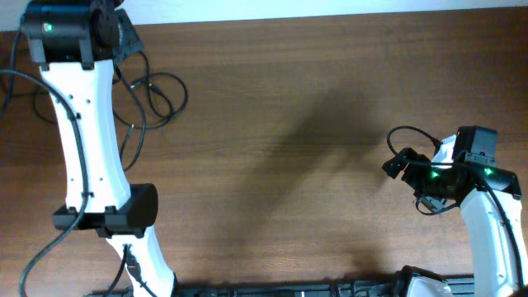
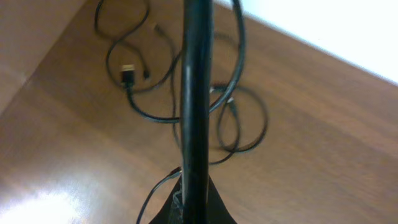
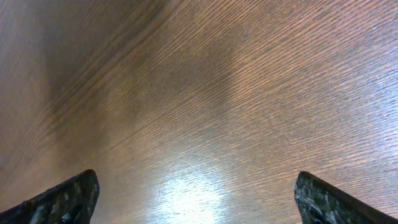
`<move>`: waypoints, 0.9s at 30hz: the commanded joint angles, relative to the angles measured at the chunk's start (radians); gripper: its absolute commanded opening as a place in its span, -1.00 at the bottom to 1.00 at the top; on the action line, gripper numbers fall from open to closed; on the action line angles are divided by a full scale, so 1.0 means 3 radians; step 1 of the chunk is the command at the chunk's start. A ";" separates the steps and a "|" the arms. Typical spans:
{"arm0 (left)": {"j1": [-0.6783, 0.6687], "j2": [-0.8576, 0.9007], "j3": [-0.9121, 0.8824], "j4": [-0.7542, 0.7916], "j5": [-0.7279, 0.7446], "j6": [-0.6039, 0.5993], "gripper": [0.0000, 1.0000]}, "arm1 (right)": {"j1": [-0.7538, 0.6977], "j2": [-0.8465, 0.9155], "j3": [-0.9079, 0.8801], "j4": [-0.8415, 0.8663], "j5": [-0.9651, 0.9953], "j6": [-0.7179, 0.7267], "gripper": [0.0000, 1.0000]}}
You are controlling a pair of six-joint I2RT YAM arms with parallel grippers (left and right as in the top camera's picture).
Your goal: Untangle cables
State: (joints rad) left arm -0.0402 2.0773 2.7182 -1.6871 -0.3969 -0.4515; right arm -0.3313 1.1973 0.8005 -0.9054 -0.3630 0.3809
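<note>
The cables (image 1: pixel 157 99) are thin black cords lying in a loose tangle at the table's far left. In the left wrist view the same cables (image 2: pixel 231 115) loop over each other, with a small plug (image 2: pixel 127 73) at one end. My left gripper (image 2: pixel 194 186) is shut on one black cable (image 2: pixel 196 81), which runs taut from the jaws straight up the frame, close to the camera. From overhead, the left gripper (image 1: pixel 124 37) hangs above the tangle. My right gripper (image 1: pixel 398 163) is far off at the right. In its own view the right gripper (image 3: pixel 196 205) stands open over bare wood, nothing between its fingers (image 3: pixel 68 199).
The left arm's white link (image 1: pixel 87 140) stretches over the table's left side. Thicker black arm wires (image 1: pixel 10 82) trail off the left edge. A white wall (image 1: pixel 330 7) borders the far edge of the wooden table (image 1: pixel 289 124).
</note>
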 commanded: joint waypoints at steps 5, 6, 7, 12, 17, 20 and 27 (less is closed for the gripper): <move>0.0570 -0.0045 -0.0376 -0.0004 -0.0239 -0.0348 -1.00 | -0.0010 -0.0037 0.0025 0.0001 0.0031 -0.0032 0.97; 0.0666 -0.0045 -0.0387 -0.0004 -0.0239 -0.0412 -1.00 | -0.0010 -0.0037 0.0025 0.0001 0.0029 -0.0033 0.97; 0.0763 -0.0045 -0.0401 -0.0004 -0.0234 -0.0482 -1.00 | -0.0010 -0.0037 0.0025 0.0001 0.0029 -0.0032 0.97; 0.1260 -0.0045 -0.0856 -0.0004 -0.0112 -0.1077 -1.00 | -0.0010 -0.0037 0.0025 0.0001 0.0031 -0.0032 0.97; 0.1637 -0.0045 -0.1690 -0.0004 -0.0079 -0.1845 -1.00 | -0.0010 -0.0037 0.0025 0.0001 0.0029 -0.0032 0.97; 0.1869 -0.0045 -0.2219 0.0006 0.0076 -0.2410 -1.00 | -0.0010 -0.0037 0.0025 0.0001 0.0031 -0.0032 0.97; 0.2152 -0.0045 -0.3548 0.1148 0.0774 -0.2921 -1.00 | -0.0010 -0.0037 0.0025 0.0001 0.0029 -0.0032 0.97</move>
State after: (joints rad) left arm 0.5972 2.0754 1.7866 -1.4414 -0.2855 -1.2396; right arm -0.3313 1.1973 0.8005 -0.9058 -0.3630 0.3809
